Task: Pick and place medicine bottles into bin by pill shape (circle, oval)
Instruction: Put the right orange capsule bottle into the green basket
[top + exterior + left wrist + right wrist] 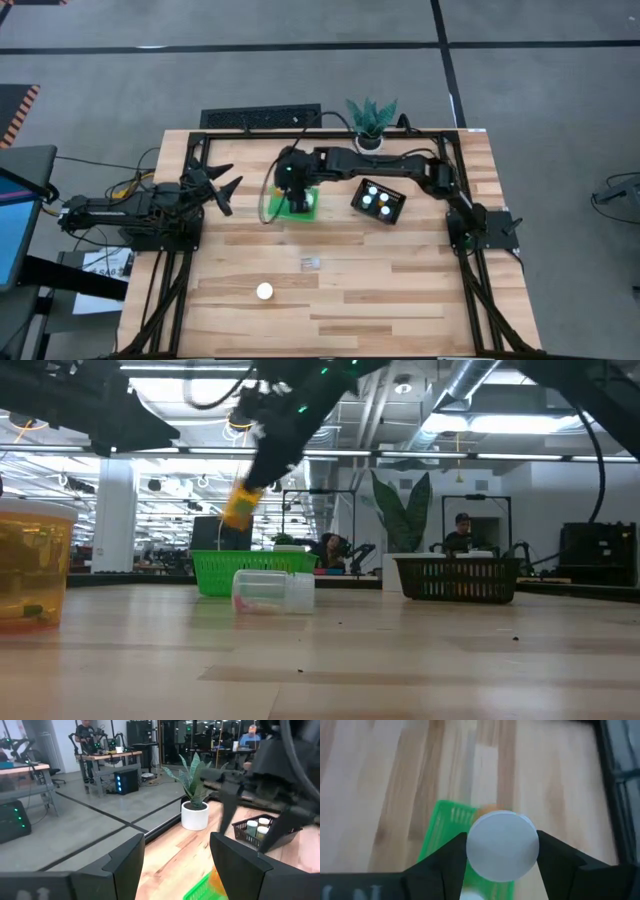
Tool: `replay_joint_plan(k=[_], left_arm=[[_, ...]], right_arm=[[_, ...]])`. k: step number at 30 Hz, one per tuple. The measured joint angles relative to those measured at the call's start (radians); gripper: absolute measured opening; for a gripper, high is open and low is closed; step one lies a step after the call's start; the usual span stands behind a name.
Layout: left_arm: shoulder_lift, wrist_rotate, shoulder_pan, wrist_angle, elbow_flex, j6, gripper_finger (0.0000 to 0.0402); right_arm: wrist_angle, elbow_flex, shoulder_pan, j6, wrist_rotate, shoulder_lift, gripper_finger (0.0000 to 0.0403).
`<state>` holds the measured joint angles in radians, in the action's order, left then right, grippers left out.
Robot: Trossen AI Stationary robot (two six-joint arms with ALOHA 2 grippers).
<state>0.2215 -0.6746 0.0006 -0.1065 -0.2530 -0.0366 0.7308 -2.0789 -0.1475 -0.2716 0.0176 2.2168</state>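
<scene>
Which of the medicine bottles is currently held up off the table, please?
The orange bottle with the white cap, clamped in the right pincer above the green basket; the others sit in the two baskets or on the table.

The high view looks straight down on the whole table (pixel 400 300), and the low view looks level across it into the room. Each wrist view looks forward past its own fingers. All four views share the green bin (pixel 298 207).

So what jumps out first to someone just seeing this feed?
The right tool holding a white-capped bottle above the green bin at the table's far middle. Beside it, the black bin already holds bottles, and one capped bottle stands alone near the front edge.
</scene>
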Motion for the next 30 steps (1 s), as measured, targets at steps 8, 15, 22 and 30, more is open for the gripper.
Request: replay_joint_plan(k=[8, 15, 22, 30], left_arm=[[0.000, 0.003, 0.001, -0.011, 0.000, -0.009, 0.0220], [0.000, 0.004, 0.000, -0.012, 0.000, -0.011, 0.0220], [0.000, 0.005, 0.001, -0.012, 0.000, -0.011, 0.0220], [0.000, 0.005, 0.001, -0.013, 0.000, -0.011, 0.0220]], right_arm=[[0.113, -0.096, 0.002, 0.001, 0.002, 0.108, 0.0218], [0.166, -0.171, 0.000, 0.009, 0.003, 0.175, 0.0222], [0.168, -0.174, -0.006, 0.010, 0.003, 0.180, 0.0222], [0.179, -0.171, -0.012, 0.036, 0.003, 0.214, 0.0221]])
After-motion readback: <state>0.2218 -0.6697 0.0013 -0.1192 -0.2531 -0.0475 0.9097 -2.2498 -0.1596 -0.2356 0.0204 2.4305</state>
